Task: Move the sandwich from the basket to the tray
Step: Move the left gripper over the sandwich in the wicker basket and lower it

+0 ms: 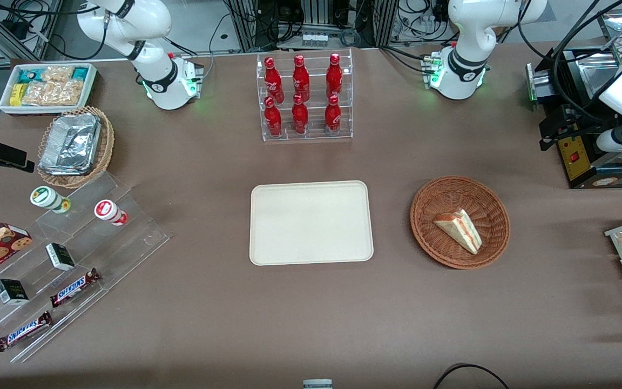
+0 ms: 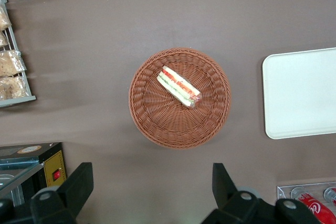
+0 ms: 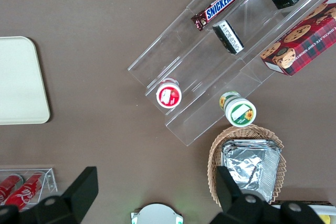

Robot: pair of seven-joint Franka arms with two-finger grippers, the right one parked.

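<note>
sandwich [image 2: 179,86] in basket [image 2: 152,116], gripper [image 2: 152,192] above, fingers [image 2: 79,182] apart

The sandwich [image 1: 458,230], a triangular wedge of pale bread with an orange-red and green filling stripe along its cut edge, lies on its side in the basket [image 1: 428,202], a round, shallow, reddish-brown wicker bowl. The tray [image 1: 311,222], flat, cream-beige with rounded corners and a low rim, sits bare beside the basket, toward the parked arm's end.

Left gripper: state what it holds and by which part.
Nothing. The left gripper is open, up above the basket; the sandwich lies untouched inside.
</note>
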